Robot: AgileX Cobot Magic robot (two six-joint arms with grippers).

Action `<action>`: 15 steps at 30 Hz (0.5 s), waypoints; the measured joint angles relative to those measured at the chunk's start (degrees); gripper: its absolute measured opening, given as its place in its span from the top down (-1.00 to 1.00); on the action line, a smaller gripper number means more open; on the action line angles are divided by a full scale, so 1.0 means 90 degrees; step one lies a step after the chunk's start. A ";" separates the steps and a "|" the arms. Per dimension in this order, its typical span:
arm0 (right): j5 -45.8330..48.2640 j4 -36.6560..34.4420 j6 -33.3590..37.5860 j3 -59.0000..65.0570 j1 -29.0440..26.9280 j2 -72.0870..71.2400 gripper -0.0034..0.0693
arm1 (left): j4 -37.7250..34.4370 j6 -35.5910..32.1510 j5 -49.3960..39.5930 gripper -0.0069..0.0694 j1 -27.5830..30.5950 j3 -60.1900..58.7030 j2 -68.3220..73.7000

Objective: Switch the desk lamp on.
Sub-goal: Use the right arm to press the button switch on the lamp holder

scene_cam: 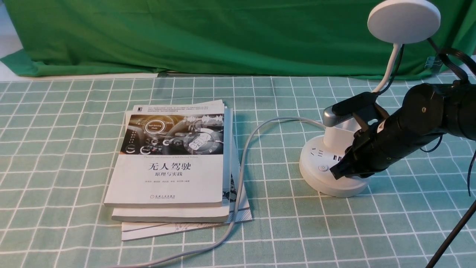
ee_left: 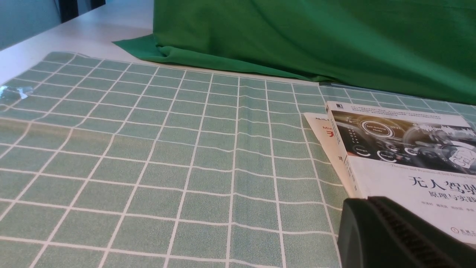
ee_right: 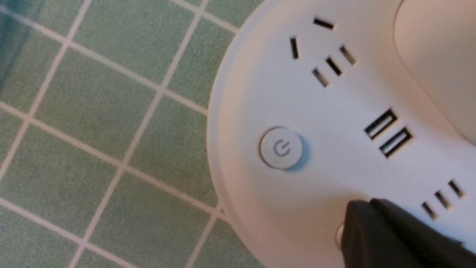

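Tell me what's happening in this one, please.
The robot's right gripper, jaws shut, is down at the round base of the white desk lamp, its tips over a second button that they partly hide. The button with the power mark sits uncovered beside it. Whether the tips are actually pressing, I can't tell. The left gripper isn't handling anything; a stack of books lies left of the lamp.

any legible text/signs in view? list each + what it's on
"无人驾驶", "原理与实践", "Self-Driving Mode", "09:21": top book
"Energy1", "Energy2": same cover
Power symbol: round button on lamp base
Top book's author line, top-edge print: too small
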State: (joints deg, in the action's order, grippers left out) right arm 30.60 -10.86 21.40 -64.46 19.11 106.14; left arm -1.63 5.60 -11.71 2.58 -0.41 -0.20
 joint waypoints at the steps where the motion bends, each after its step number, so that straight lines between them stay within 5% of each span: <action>1: 0.0005 0.0000 0.0000 0.0000 0.0006 0.0000 0.82 | 0.0000 0.0000 0.0000 0.76 0.0000 0.0000 0.0000; 8: 0.0177 0.0049 -0.0216 0.0309 0.0038 -0.0781 0.82 | 0.0000 0.0000 0.0000 0.76 0.0000 0.0000 0.0000; 15: -0.0784 0.0062 -0.0665 0.1694 0.0038 -0.3745 0.81 | 0.0000 0.0000 0.0000 0.76 0.0000 0.0000 0.0000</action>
State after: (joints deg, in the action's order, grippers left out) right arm 23.54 -10.30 15.42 -49.21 19.45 72.44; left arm -1.63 5.60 -11.71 2.58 -0.41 -0.20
